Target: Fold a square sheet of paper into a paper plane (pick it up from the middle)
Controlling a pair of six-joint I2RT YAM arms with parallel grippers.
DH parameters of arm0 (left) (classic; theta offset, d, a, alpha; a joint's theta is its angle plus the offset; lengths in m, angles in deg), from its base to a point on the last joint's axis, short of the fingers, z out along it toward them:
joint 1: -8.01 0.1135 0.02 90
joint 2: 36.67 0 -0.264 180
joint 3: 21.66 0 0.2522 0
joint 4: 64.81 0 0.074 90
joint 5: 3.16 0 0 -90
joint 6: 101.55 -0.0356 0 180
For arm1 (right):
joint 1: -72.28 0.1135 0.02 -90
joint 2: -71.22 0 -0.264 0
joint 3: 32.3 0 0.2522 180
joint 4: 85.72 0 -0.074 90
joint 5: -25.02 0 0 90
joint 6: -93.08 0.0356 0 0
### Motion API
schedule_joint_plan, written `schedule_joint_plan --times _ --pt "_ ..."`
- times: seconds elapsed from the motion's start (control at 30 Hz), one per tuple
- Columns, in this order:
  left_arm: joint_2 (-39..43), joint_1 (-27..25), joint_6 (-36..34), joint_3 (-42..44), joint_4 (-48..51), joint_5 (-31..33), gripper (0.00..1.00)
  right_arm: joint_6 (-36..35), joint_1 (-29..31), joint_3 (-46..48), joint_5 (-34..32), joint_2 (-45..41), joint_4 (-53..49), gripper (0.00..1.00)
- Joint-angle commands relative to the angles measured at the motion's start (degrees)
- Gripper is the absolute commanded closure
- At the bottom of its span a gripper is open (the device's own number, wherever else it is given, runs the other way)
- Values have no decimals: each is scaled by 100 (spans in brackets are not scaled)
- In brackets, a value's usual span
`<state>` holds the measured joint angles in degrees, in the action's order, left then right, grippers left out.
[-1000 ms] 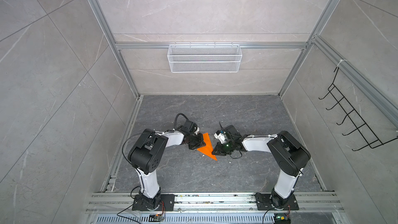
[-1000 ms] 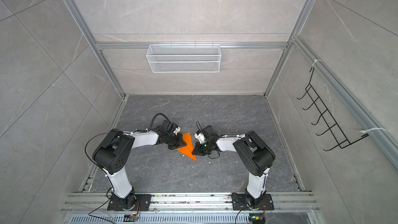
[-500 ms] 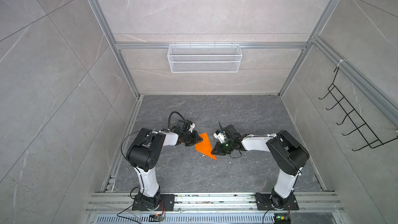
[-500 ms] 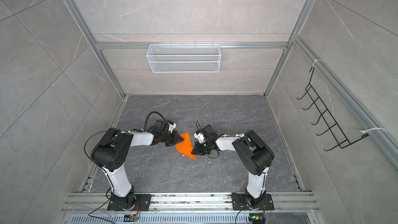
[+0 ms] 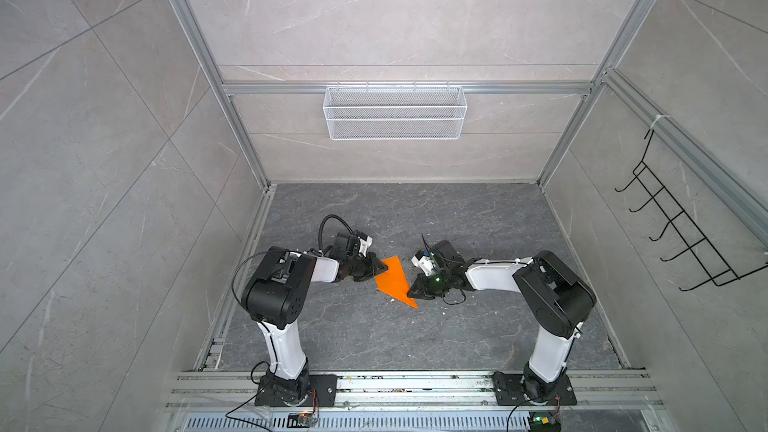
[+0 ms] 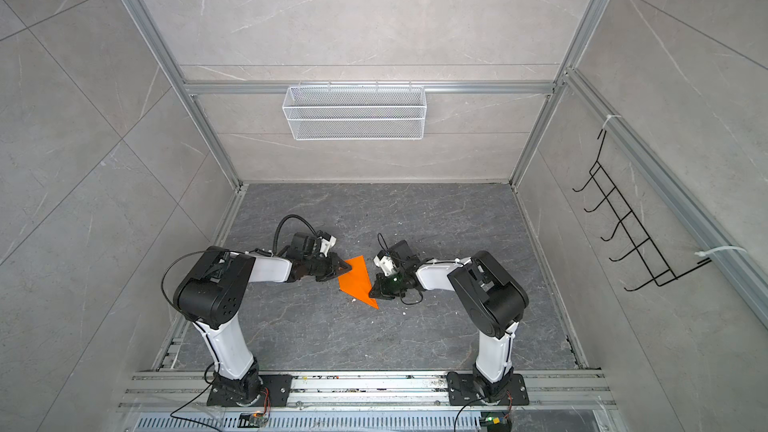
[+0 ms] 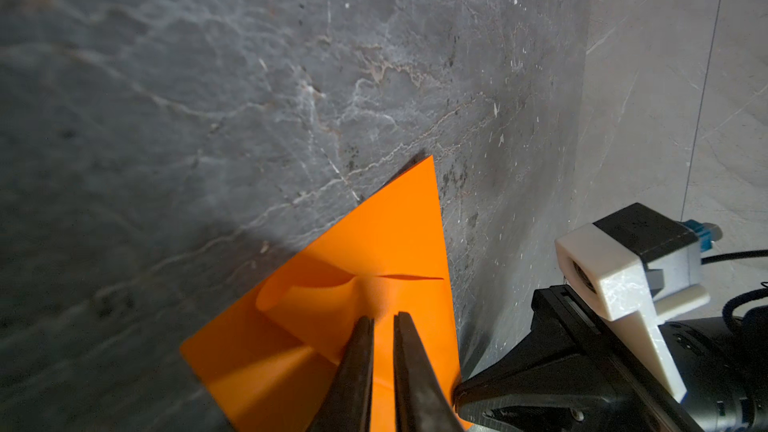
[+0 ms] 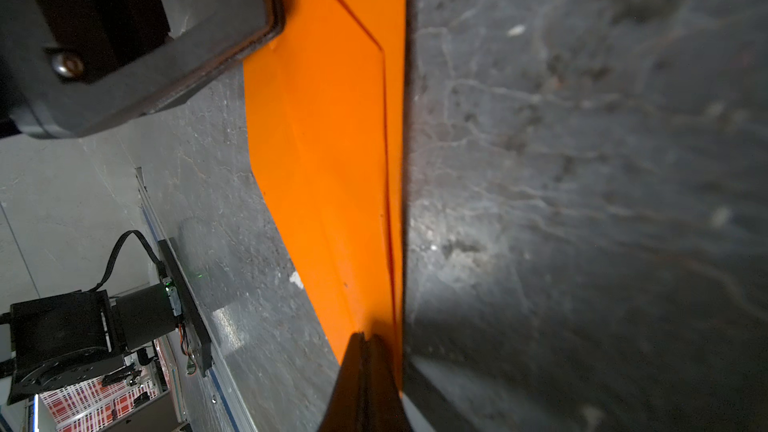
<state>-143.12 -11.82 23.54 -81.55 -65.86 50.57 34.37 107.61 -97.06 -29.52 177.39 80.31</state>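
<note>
Fingers (image 7: 359, 351) of my left gripper (image 7: 384, 317) stand a sliver apart, their tips over the orange paper (image 7: 374, 234) beside a small curled-up flap; only the sheet below shows in the gap. My right gripper (image 8: 365, 340) has its fingers pressed together, tips at the paper's long straight edge; I cannot tell whether a layer is pinched between them. The paper is folded into a long pointed triangle and lies on the dark grey floor (image 5: 457, 222) between my two arms. In both top views its sharp tip points toward my bases. The left gripper (image 5: 383, 280) meets its left corner, and the right gripper (image 5: 412, 290) meets its right edge nearer the tip. A few white flecks (image 5: 392, 300) lie on the floor close by. Farther out, a white wire basket (image 5: 395, 114) hangs on the back wall, and a black hook rack (image 5: 685, 238) hangs on the right wall
</note>
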Motion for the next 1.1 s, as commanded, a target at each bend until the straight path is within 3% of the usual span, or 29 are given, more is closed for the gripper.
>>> schedule_joint_plan --times 0.0,0.13,0.4,0.7,0.9,1.07 --pt "-200 86 -187 111 182 297 87 -182 16 -55 -488 -87 -454 94" --pt "-191 86 -202 119 283 342 88 -86 88 -527 -406 -229 -491 94" --pt "-191 32 -164 41 355 377 88 116 257 -1003 -312 371 -330 94" --pt "-105 2 -143 -75 420 318 87 65 263 -953 -510 675 -508 94" --pt "397 -78 -184 -163 504 85 79 99 228 -825 -690 831 -581 94" --pt "795 -488 -170 120 249 56 73 136 210 -769 -767 883 -597 94"
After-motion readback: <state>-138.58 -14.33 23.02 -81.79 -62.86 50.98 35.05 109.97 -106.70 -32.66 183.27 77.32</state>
